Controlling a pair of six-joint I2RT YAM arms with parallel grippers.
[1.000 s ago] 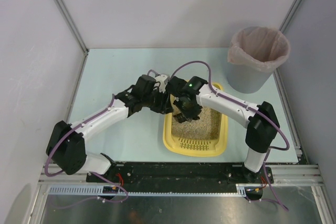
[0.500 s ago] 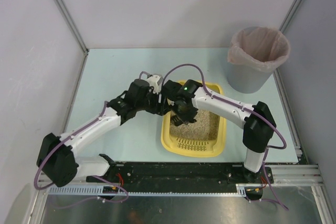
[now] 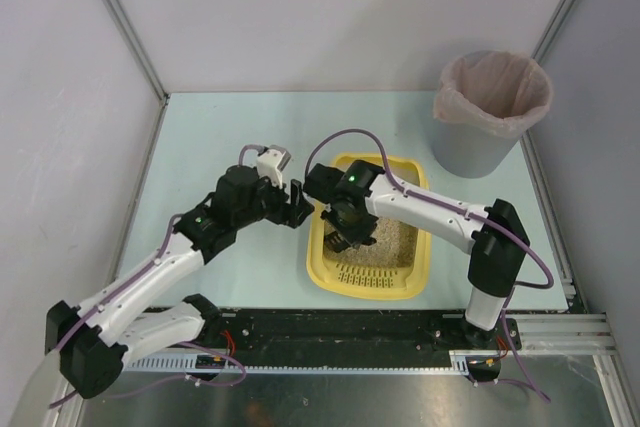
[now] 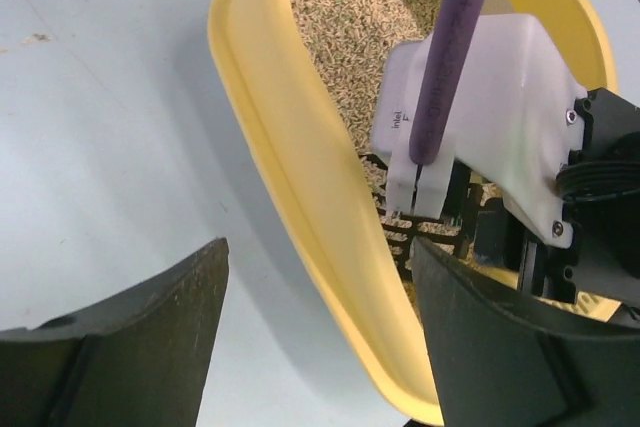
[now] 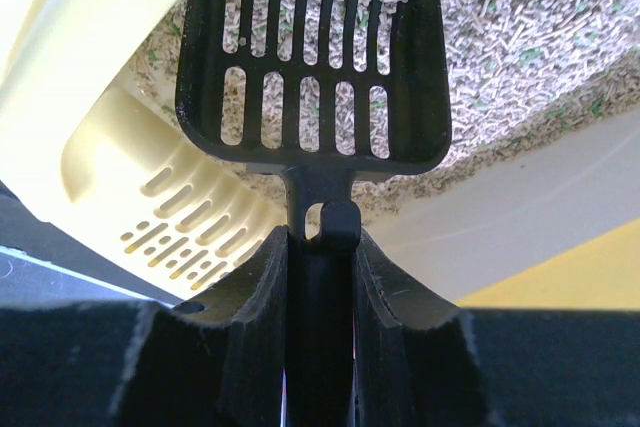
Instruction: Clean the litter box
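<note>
Left arm: pulled back. The left gripper (image 3: pixel 298 204) has left the far-left corner of the litter box (image 3: pixel 421 247), where it sat close against the right gripper (image 3: pixel 340 235). It now hangs over the table (image 3: pixel 220 127) just left of the box's left wall. The arm's shoulder link has swung toward the near-left corner.

Right arm: the right gripper, carrying the black slotted scoop (image 5: pixel 315 57), has slid along the left wall toward the slotted near end.

Far rim of the box, earlier partly covered by the right wrist, is now exposed.
</note>
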